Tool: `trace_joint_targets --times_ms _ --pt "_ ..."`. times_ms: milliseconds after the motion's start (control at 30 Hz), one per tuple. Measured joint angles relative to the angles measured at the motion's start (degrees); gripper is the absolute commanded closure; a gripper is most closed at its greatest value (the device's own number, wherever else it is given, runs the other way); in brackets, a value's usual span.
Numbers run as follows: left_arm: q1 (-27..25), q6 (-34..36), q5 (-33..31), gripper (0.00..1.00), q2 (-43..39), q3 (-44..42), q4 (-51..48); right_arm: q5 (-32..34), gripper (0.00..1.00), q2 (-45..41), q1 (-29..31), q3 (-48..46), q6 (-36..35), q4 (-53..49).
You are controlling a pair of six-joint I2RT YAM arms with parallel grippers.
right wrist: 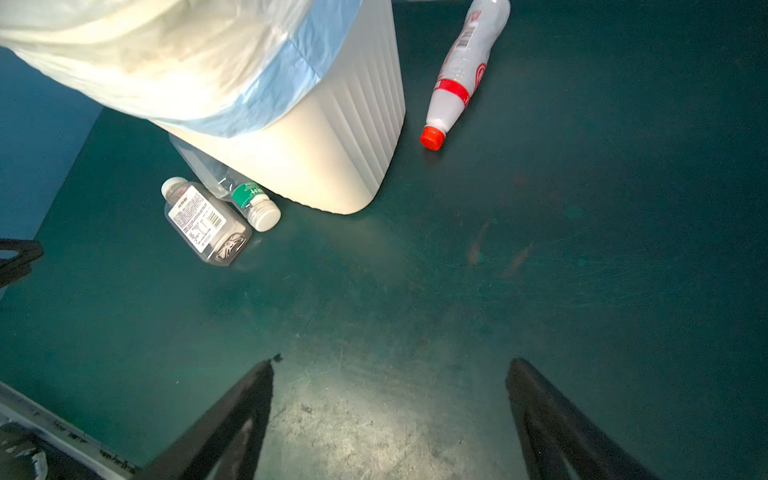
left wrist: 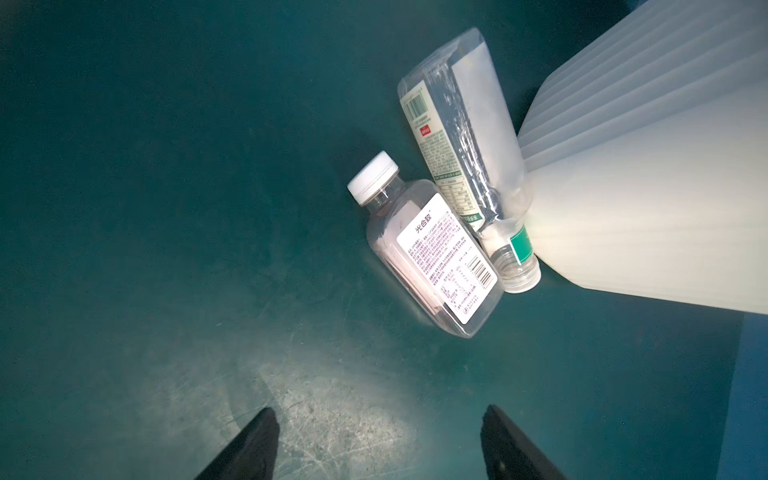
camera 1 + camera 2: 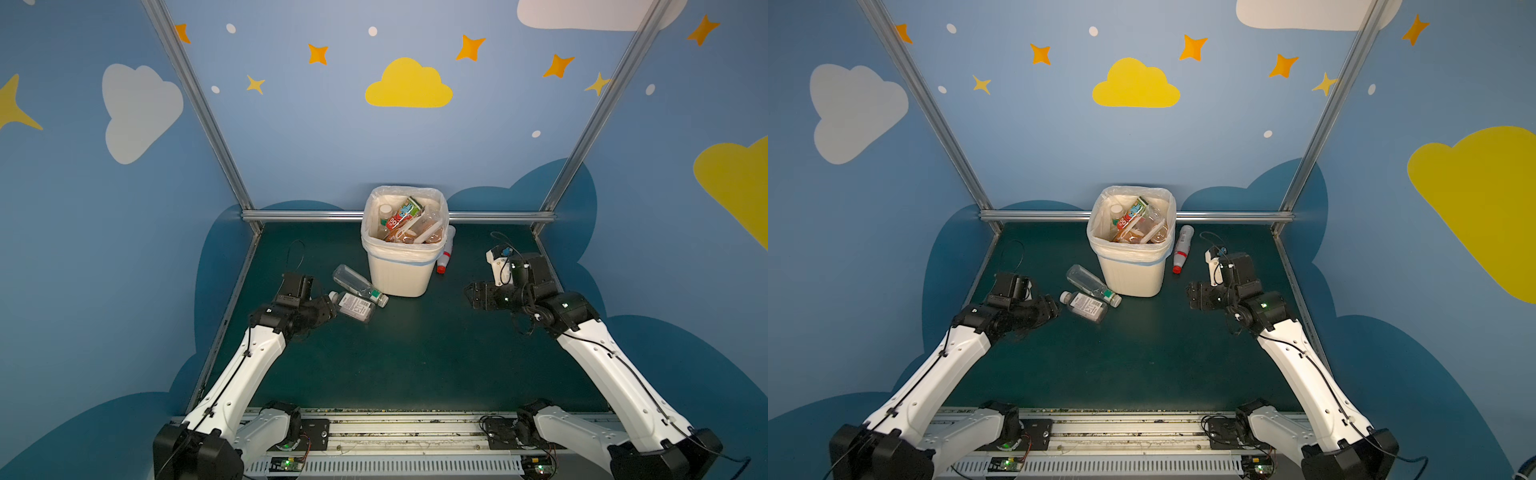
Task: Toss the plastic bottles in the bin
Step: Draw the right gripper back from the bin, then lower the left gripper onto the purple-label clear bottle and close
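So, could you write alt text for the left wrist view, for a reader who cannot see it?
Two clear plastic bottles, a white-labelled bottle and a green-banded bottle, lie together on the dark green table beside the cream bin. The open, empty left gripper points toward them.

The ribbed cream bin [image 1: 332,145] is wearing a blue-edged white liner [image 1: 145,62]; the white bottle [image 1: 461,70] is showing a red cap and band.

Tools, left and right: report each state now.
Left tool: open, holding nothing.
Right tool: open, holding nothing.
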Motion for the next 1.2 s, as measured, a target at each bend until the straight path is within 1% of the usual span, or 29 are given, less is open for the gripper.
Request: trace_joint_targets --times_ms 67,233,333,633,867,1200 --pt "-1.14 -1.01 0.31 0.12 2.05 -0.35 1.07 -1.68 0.11 0.39 0.0 -0.61 0.15 0.42" --pt "-3.91 -3.61 1.03 0.11 7.89 -0.33 5.38 -5.03 0.11 2.62 0.09 -1.38 0.61 1.86" --pt "-4.63 -5.11 1.9 0.09 11.87 0.15 8.09 -6.38 0.1 3.54 0.22 -1.97 0.9 2.73" --pt "-5.22 -6.95 6.51 0.09 25.79 8.31 11.78 -7.5 0.09 3.67 0.39 -2.16 0.76 4.2" --pt "-6.8 -7.41 8.02 0.09 31.5 11.52 12.26 -7.43 0.09 3.67 -0.09 -2.16 -0.09 4.28" --pt "-7.17 -7.58 7.1 0.1 37.4 15.61 11.13 -6.62 0.09 3.67 -2.51 -2.19 -0.9 4.31"
